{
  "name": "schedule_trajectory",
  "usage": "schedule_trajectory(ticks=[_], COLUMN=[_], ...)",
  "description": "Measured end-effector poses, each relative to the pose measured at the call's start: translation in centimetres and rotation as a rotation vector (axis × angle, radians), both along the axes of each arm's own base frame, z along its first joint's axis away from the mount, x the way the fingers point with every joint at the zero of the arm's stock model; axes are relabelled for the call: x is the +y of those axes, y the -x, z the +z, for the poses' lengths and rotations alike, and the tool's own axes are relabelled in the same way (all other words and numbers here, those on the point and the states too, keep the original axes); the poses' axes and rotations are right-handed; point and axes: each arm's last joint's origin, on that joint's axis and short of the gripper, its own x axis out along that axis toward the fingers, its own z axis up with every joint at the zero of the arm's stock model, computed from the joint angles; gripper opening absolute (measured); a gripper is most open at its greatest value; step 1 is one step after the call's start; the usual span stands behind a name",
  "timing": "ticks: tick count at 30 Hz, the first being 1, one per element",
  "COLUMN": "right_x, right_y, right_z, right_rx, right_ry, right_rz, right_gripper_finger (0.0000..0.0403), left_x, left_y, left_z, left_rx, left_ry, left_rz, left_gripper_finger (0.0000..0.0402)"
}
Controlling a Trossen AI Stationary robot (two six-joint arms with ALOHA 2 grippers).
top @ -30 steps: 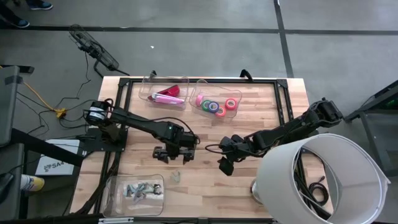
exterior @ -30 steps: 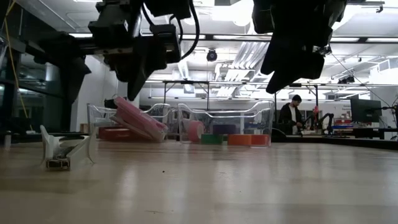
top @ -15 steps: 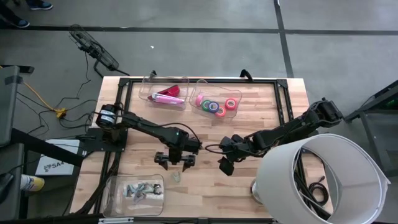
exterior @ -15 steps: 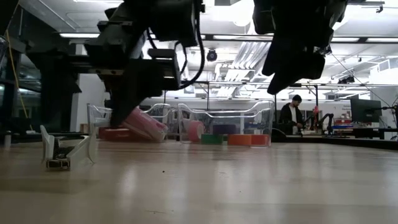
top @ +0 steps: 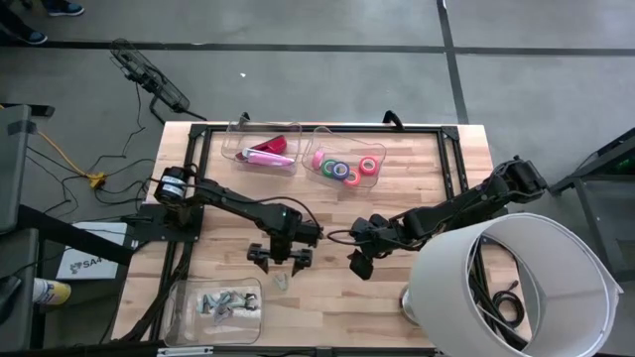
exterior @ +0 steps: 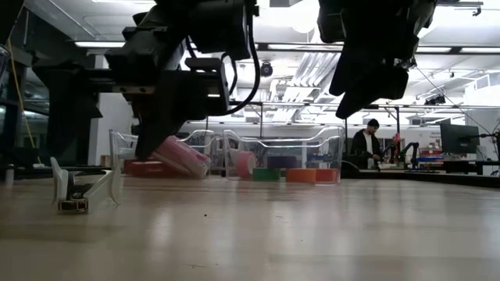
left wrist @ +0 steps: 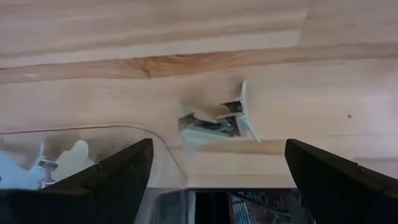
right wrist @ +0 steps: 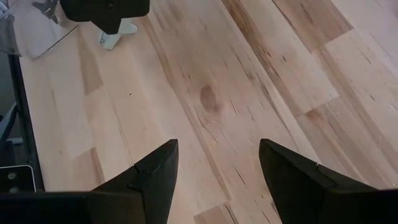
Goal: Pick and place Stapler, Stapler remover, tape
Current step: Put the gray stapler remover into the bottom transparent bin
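A small white staple remover (top: 281, 282) lies on the bare wooden table near its front edge, also seen as the staple remover (left wrist: 217, 121) in the left wrist view and at the left in the low view (exterior: 78, 191). My left gripper (top: 280, 260) hangs open just above and slightly behind it, tilted downward, touching nothing. My right gripper (top: 359, 262) waits open over the table's middle. A pink stapler (top: 266, 152) lies in a clear tray at the far edge. Several tape rolls (top: 343, 169) sit in the neighbouring clear tray.
A clear tray (top: 213, 302) with several staple removers stands at the near left, close to the loose one. A big white lampshade (top: 511, 288) covers the near right corner. A black frame (top: 327, 127) runs along the table's far and side edges.
My left gripper has moved toward the table's near edge and down, toward the staple remover, tipping more steeply downward. Its fingers stay open. The staple remover has not moved.
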Motion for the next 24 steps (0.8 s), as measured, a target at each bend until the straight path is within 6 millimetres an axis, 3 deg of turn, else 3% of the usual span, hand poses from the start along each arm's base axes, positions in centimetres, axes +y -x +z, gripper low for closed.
schedule_trajectory(ticks=[19,24], right_x=[-0.01,-0.03], right_y=[-0.01,-0.01], right_z=[0.00,0.01], right_rx=[-0.001,-0.003], right_ry=[-0.002,0.005], right_rz=[-0.007,-0.013], right_gripper_finger=[0.0216,0.0216], left_x=[-0.27,-0.40], left_y=[-0.13,-0.23], left_z=[0.00,-0.77], left_rx=[-0.006,0.016], left_ry=[-0.003,-0.001], left_rz=[0.017,0.018], left_gripper_finger=[0.0358,0.0358])
